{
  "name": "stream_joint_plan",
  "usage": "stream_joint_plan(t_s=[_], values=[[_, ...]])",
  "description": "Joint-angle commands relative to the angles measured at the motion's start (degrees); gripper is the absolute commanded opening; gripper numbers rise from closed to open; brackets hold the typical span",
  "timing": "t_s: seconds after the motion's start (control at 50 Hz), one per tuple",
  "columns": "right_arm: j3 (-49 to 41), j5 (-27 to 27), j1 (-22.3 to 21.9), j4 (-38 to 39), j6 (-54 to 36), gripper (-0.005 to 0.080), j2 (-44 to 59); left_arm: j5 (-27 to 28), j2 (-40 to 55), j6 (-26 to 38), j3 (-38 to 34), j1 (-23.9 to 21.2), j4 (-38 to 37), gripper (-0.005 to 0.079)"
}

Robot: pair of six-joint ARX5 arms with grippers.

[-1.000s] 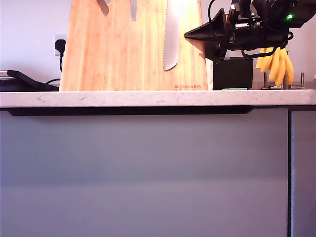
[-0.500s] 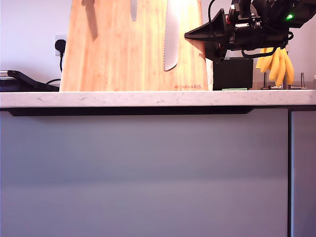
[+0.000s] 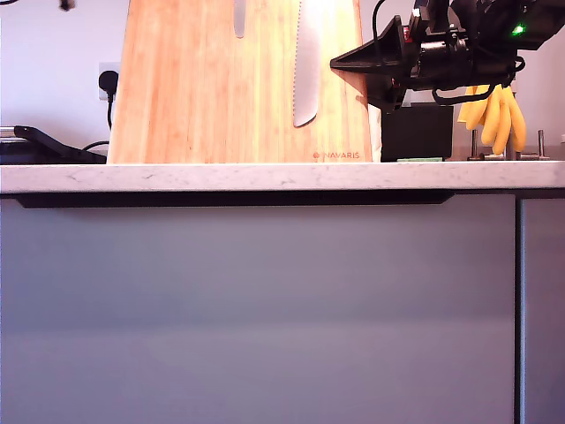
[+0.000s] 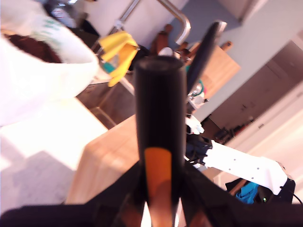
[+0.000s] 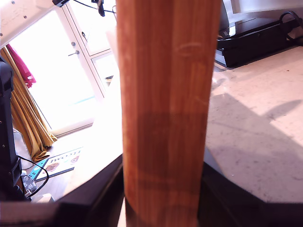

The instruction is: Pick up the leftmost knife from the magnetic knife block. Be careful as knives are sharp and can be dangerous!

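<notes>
We're right up against the magnetic knife block (image 5: 165,109), its narrow edge filling the middle, pale tabletop (image 5: 255,137) beside it.

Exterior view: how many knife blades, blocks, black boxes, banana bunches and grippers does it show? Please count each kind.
Knife blades: 2, the narrow blade and the serrated blade
Block: 1
Black box: 1
Banana bunch: 1
Grippers: 1, my second gripper, jaws at the block's edge
Total: 6
</notes>
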Motion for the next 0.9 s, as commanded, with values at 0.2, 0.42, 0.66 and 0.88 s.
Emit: stream_joint_plan(t_s=[0.2, 0.42, 0.66, 0.88], values=[[-1.38, 1.81, 0.63, 1.77, -0.35, -0.0011, 1.86, 0.55, -1.03, 8.35, 0.48, 3.10, -10.45, -0.0023], [-1.38, 1.81, 0.63, 2.27, 0.07, -0.0011, 1.86, 0.46, -1.36, 21.35, 0.48, 4.57, -24.72, -0.0023], [-1.38, 1.81, 0.63, 2.27, 0.22, -0.0011, 1.86, 0.20, -1.38, 36.68, 0.48, 4.70, -39.41, -0.0023], [-1.38, 1.81, 0.63, 2.27, 0.24, -0.0011, 1.86, -2.73, -1.38, 35.89, 0.48, 5.05, -39.43, -0.0023]])
